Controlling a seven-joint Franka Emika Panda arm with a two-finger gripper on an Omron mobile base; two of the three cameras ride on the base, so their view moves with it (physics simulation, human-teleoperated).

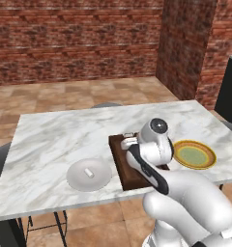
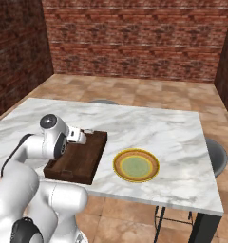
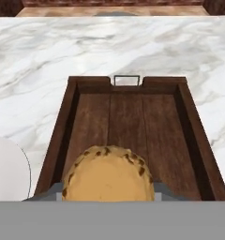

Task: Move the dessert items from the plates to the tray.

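Hand view, nearest the lens: the hand (image 3: 108,199) holds an orange-brown ball (image 3: 108,177) with dark flecks, fingers closed against its two sides. The grip looks snug, though the fingertips themselves are mostly hidden behind the ball.

Just beyond and below: the tray (image 3: 128,122), dark wood with raised walls and bare floor, its far metal handle (image 3: 126,79) showing at the short end. The ball hangs over the near half of the tray.

To one side of the tray, a curved edge of the grey-white plate (image 3: 9,168). The left base view shows that plate (image 1: 89,174) with the white cylinder (image 1: 88,172) lying on it, untouched. On the tray's other side sits the yellow-rimmed plate (image 2: 136,165), nothing on it.

Farther out: marble worktop (image 2: 149,123), then brick walls.

Step in hand, by judgement: delivery of the first dessert, carried over the tray and not yet released. The next move calls for lowering close to the tray floor before parting the fingers, since a round piece may roll. After that, the cylinder remains to fetch.
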